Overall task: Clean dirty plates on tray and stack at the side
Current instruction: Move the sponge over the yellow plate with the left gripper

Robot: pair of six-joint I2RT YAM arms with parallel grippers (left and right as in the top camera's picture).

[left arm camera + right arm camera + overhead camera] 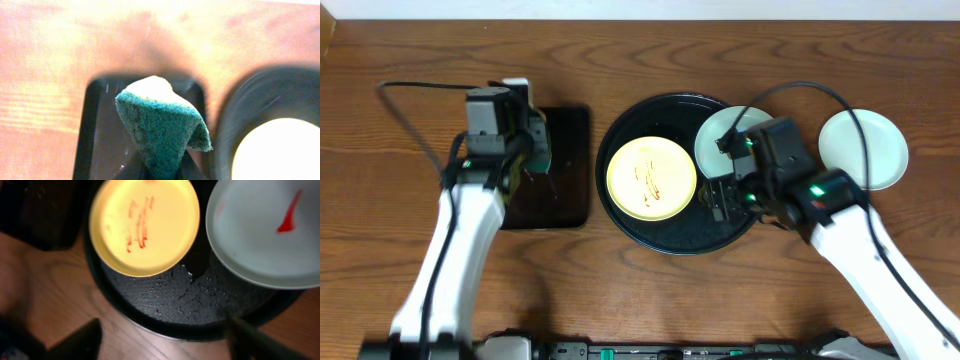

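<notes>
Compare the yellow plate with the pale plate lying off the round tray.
The yellow plate sits on the round tray; the pale plate sits on the wood table. The yellow plate has red streaks; the pale plate looks clean. Both are round, shallow and lying flat.

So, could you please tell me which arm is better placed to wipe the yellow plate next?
Probably left: its end effector grips the sponge beside the round tray, near the yellow plate; the right end effector is empty.
</notes>
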